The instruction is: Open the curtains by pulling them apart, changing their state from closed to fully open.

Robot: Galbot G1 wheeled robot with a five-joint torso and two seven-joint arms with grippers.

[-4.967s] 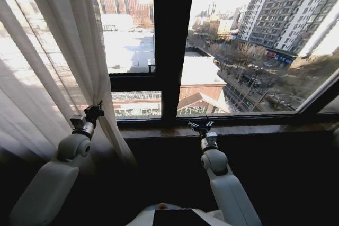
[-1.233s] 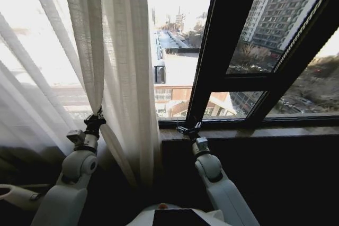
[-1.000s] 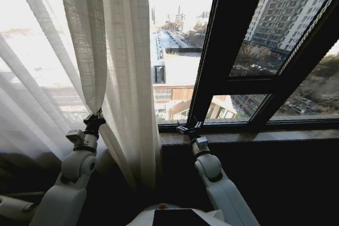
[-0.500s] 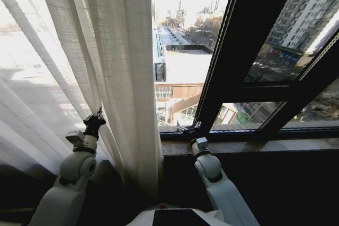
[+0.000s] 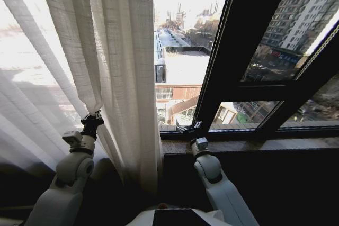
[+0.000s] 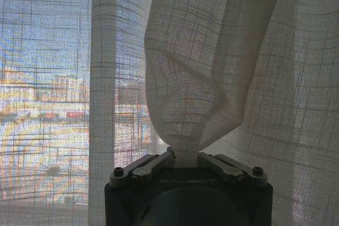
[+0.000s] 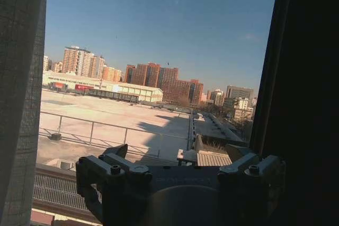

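Item: sheer white pleated curtains [image 5: 114,67], bunched at my 10 o'clock. Left gripper [image 5: 91,121] clenched on a fold. Right gripper [image 5: 189,128] released, at the dark window frame [image 5: 249,41]. View has swung left; less glass bare.

Clearance: bare glass between curtains [image 5: 114,62] and dark window frame post [image 5: 238,51] — open gap. Obstacles: bunched pleats touching left gripper [image 5: 91,120]; the post and sill [image 5: 254,145] just beside right gripper [image 5: 189,129] — fingers spread, empty.
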